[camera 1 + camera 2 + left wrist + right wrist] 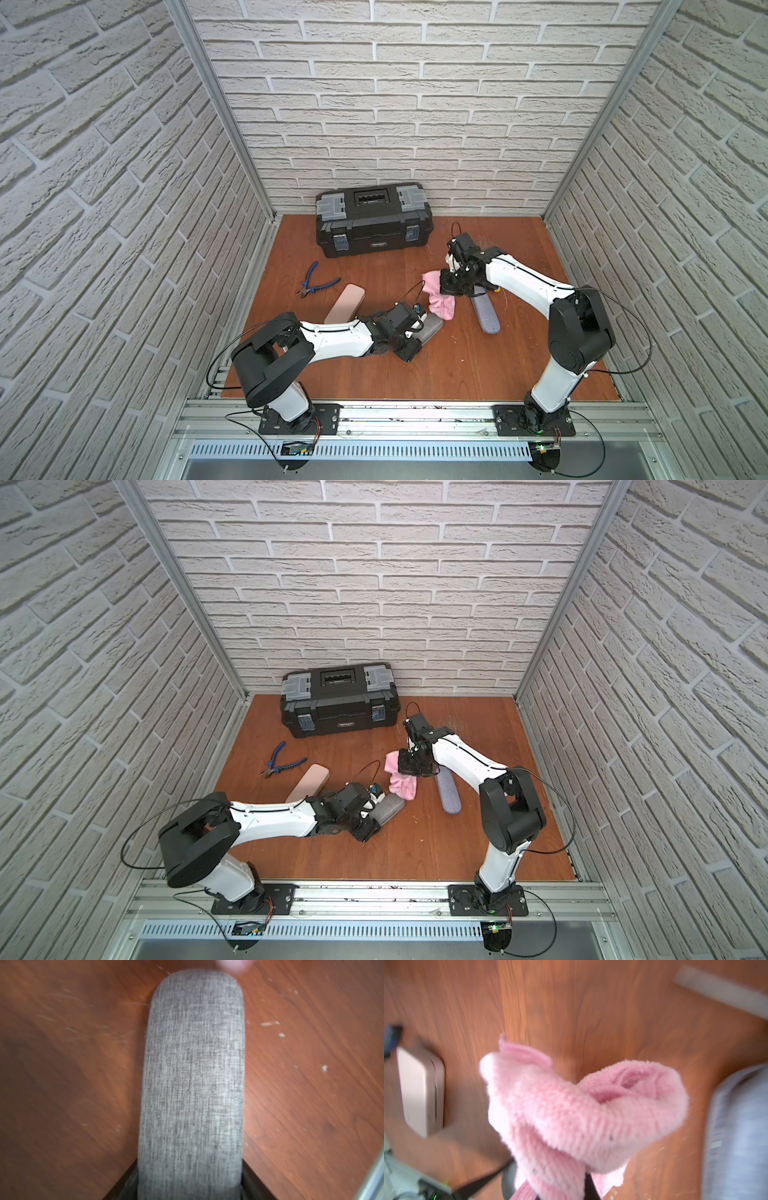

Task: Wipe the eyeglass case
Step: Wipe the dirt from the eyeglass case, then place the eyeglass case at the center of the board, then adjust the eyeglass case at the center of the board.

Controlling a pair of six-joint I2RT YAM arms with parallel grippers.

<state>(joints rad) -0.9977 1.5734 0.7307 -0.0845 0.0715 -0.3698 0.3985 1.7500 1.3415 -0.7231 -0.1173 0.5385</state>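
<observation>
- Lying flat on the table (457,365), the grey eyeglass case (193,1076) points its long axis from the left gripper (415,343) towards the pink cloth (438,301).
- The left gripper is clamped on the case's near end, with a finger on each side in the left wrist view.
- The right gripper (451,286) is closed on the bunched cloth. The cloth hangs just beyond the case's free rounded end; whether they touch I cannot tell.
- The wipe likely calls for the right arm to lower the cloth and draw it along that axis, towards the left gripper.
- The toolbox (374,224) at the back wall is closed, its contents hidden.
- A beige case (345,303) and a blue-grey case (486,313) lie shut on the table.
</observation>
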